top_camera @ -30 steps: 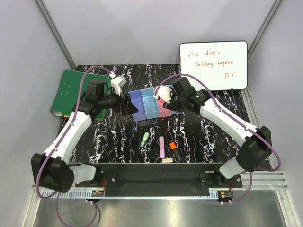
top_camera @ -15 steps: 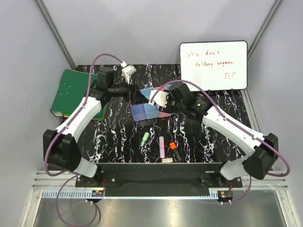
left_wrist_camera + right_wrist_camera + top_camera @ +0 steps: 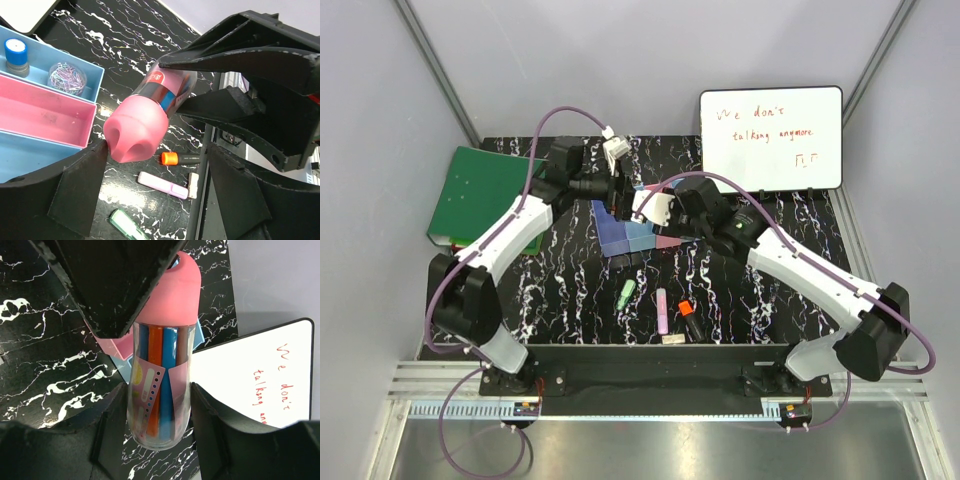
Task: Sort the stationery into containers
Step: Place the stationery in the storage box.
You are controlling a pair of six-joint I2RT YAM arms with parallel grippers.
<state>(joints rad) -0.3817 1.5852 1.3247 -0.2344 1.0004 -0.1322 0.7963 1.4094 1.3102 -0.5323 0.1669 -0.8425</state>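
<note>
Pinching pink-capped clear plastic tube of coloured pens mid-barrel in right gripper, aloft near row of joined blue and pink plastic bins. Flanking cap with left gripper, fingers spread. Probably light, rigid, slick; better gripped on barrel than cap.

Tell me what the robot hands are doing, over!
Right gripper shut on tube. Left gripper open around its pink cap. Bins sit below, partly hidden.

"We don't talking anymore" on whiteboard
</note>
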